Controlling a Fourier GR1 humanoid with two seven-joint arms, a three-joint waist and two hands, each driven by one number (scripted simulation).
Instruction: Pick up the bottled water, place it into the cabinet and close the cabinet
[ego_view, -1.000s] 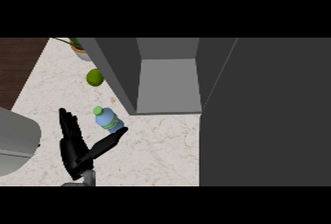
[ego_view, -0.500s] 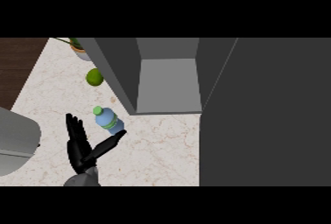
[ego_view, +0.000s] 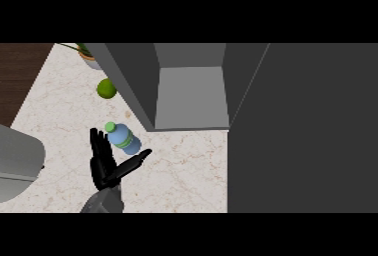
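One hand (ego_view: 103, 165) in view, and it has edged closer to the bottled water (ego_view: 122, 138) over the last second. Fingers straight, thumb spread, nothing held. Bottle stands on the counter (ego_view: 177, 165) just left of the open cabinet (ego_view: 190, 95). You're pre-grasp; closing comes next.

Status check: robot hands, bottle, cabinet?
One robot hand open beside bottled water, not gripping. Bottle upright on counter. Cabinet open, path clear. Other hand unseen.
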